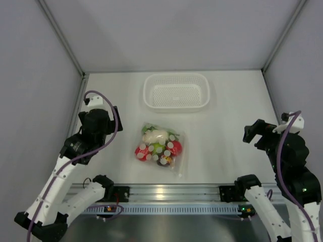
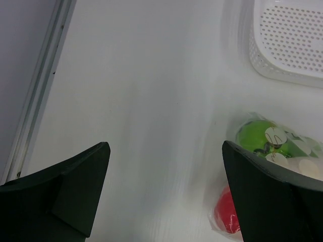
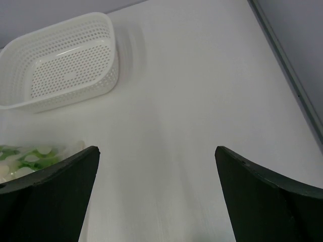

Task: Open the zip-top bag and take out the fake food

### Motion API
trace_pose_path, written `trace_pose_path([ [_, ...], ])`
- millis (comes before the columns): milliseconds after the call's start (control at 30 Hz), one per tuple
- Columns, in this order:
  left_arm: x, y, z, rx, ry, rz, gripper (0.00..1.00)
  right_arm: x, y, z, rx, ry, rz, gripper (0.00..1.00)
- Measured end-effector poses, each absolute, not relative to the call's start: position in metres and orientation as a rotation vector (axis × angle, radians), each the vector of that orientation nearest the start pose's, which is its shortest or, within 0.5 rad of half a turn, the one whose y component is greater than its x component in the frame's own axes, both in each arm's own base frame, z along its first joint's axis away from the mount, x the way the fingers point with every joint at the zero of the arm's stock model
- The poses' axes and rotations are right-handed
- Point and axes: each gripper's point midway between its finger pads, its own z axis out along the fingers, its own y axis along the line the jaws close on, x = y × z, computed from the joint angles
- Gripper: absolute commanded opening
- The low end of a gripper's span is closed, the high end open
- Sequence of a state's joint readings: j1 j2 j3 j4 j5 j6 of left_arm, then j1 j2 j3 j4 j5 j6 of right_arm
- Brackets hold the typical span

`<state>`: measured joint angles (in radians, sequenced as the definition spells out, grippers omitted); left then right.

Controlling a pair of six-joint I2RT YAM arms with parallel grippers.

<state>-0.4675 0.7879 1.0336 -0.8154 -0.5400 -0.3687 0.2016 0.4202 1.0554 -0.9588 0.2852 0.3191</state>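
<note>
The zip-top bag [image 1: 161, 146] lies flat in the middle of the table, a clear crinkly pouch. The fake food [image 1: 157, 147] is inside it: green, red and dark balls and one white piece. In the left wrist view the bag [image 2: 282, 151] shows at the right, with a green ball [image 2: 255, 135] and a red ball [image 2: 227, 212]. In the right wrist view its corner [image 3: 35, 156] shows at the far left. My left gripper [image 1: 113, 120] is open and empty, left of the bag. My right gripper [image 1: 255, 133] is open and empty, well right of the bag.
A white perforated basket [image 1: 176, 91] stands at the back centre, beyond the bag; it also shows in the left wrist view [image 2: 290, 40] and the right wrist view [image 3: 58, 60]. Grey walls close off the left, right and back. A metal rail [image 1: 166, 194] runs along the near edge.
</note>
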Motion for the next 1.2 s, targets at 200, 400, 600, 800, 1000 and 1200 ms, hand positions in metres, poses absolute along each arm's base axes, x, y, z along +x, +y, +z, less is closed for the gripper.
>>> trace_pose_path([
  [200, 0.252, -0.042, 0.263, -0.203, 2.064, 0.066, 0.99, 0.168, -0.004, 0.297, 0.303, 1.870, 0.080, 0.99],
  [400, 0.279, -0.073, 0.250, -0.153, 2.167, 0.044, 0.99, 0.173, -0.002, 0.291, 0.300, 1.909, 0.068, 0.99],
  [600, 0.287, -0.167, 0.249, 0.106, 2.201, 0.046, 0.99, 0.176, -0.002, 0.284, 0.297, 1.949, 0.056, 0.99],
  [800, 0.261, -0.274, 0.236, 0.393, 2.165, 0.087, 0.98, 0.168, -0.013, 0.285, 0.330, 1.960, -0.007, 0.99],
  [1000, 0.224, -0.336, 0.173, 0.653, 2.180, 0.264, 0.98, 0.155, -0.032, 0.316, 0.395, 1.870, -0.075, 1.00],
  [1200, 0.187, -0.364, 0.111, 0.863, 2.170, 0.438, 0.96, 0.146, -0.043, 0.331, 0.432, 1.821, -0.112, 1.00],
])
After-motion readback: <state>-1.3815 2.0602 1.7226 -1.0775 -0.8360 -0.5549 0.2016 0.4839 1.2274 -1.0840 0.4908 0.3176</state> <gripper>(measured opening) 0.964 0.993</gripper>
